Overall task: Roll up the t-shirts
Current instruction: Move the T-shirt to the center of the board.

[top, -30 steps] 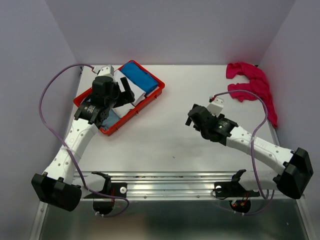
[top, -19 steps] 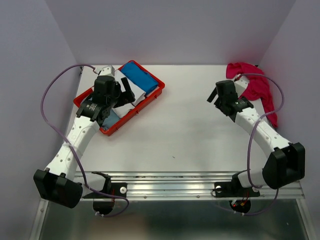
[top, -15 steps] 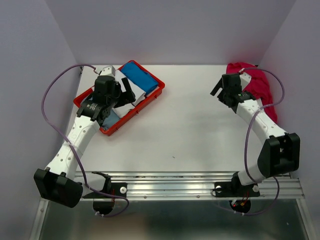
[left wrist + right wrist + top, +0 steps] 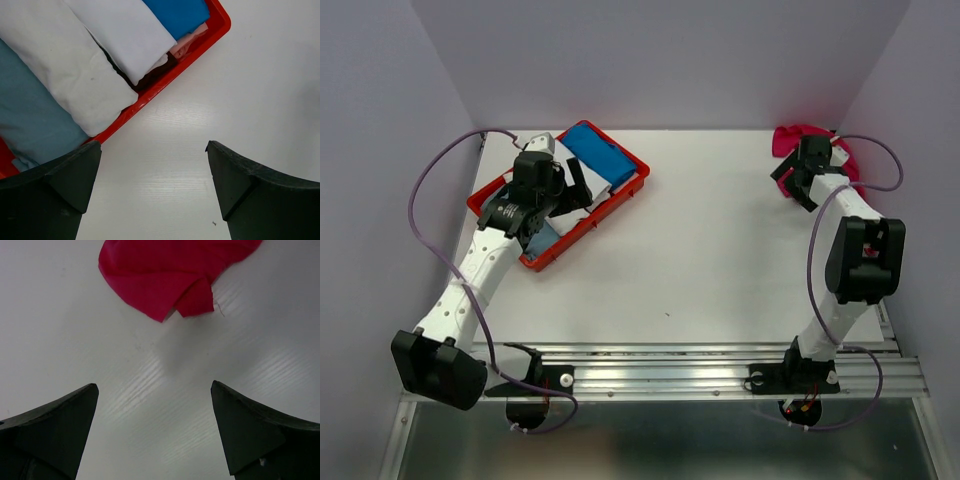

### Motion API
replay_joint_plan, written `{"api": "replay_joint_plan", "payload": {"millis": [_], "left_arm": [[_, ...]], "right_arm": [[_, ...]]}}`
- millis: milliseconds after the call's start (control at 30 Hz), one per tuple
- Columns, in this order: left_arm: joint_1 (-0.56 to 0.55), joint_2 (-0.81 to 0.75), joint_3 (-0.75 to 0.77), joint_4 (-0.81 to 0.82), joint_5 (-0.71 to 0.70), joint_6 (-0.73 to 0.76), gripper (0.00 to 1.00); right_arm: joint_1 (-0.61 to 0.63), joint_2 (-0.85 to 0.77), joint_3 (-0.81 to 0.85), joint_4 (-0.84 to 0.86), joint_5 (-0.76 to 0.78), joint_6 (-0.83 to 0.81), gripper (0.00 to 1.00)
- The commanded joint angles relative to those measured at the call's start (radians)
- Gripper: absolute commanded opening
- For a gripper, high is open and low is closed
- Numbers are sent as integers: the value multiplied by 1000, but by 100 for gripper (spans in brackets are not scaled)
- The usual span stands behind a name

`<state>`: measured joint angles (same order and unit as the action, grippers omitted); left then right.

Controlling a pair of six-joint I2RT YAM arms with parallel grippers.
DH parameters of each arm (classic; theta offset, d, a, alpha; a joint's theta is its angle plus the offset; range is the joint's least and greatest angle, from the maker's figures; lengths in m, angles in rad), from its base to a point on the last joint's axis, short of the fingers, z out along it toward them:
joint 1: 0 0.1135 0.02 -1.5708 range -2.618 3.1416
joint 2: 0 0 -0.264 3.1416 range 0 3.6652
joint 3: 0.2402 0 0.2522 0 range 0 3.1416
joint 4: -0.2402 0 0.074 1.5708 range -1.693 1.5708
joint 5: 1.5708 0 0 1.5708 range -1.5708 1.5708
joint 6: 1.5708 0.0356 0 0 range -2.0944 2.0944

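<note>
Though part-hidden overhead, magenta tee [image 4: 165,275] edge clear from wrist

Tray [image 4: 610,212] at the far left of the tabletop [image 4: 700,250], rolled t-shirts [image 4: 100,65] side by side in it, left hand [image 4: 152,150] above the tray's right edge, loose t-shirt [image 4: 165,270] in the far right corner, right hand [image 4: 155,387] just beside it.
</note>
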<state>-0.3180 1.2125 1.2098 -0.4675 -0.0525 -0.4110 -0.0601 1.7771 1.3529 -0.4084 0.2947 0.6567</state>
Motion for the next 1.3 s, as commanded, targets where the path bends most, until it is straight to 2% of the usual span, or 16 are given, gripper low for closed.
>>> {"api": "replay_joint_plan", "payload": {"millis": [0, 200, 333, 500, 667, 700, 733, 767, 867, 1000, 1233, 1267], "left_arm": [[5, 13, -3, 18, 19, 18, 99], [7, 22, -3, 21, 17, 18, 99], [5, 21, 8, 10, 5, 24, 99], [5, 9, 13, -3, -13, 34, 99], [5, -14, 8, -14, -33, 46, 99], [5, -22, 8, -19, -41, 46, 99], [5, -27, 8, -22, -47, 49, 99], [7, -33, 7, -22, -56, 51, 99], [5, -54, 10, -31, -81, 52, 99], [7, -79, 14, -37, -104, 57, 99], [10, -85, 37, -46, -135, 74, 99], [11, -87, 37, -49, -141, 75, 99]], "right_arm": [[-41, 103, 129, 48, 23, 3, 100], [-76, 295, 290, 40, 69, 21, 100], [-76, 376, 386, 33, 97, 27, 86], [-76, 441, 453, 11, 83, 21, 76], [-76, 482, 483, 10, -27, -12, 31], [-76, 479, 479, 11, -51, -17, 13], [-76, 466, 474, 13, -66, -20, 4], [-76, 466, 465, 13, -72, -17, 1], [-64, 381, 385, 52, -111, -31, 1], [28, 233, 298, 71, -100, -98, 1], [316, 49, 189, 54, -72, -132, 1], [395, 42, 169, 54, -71, -129, 1]]}}
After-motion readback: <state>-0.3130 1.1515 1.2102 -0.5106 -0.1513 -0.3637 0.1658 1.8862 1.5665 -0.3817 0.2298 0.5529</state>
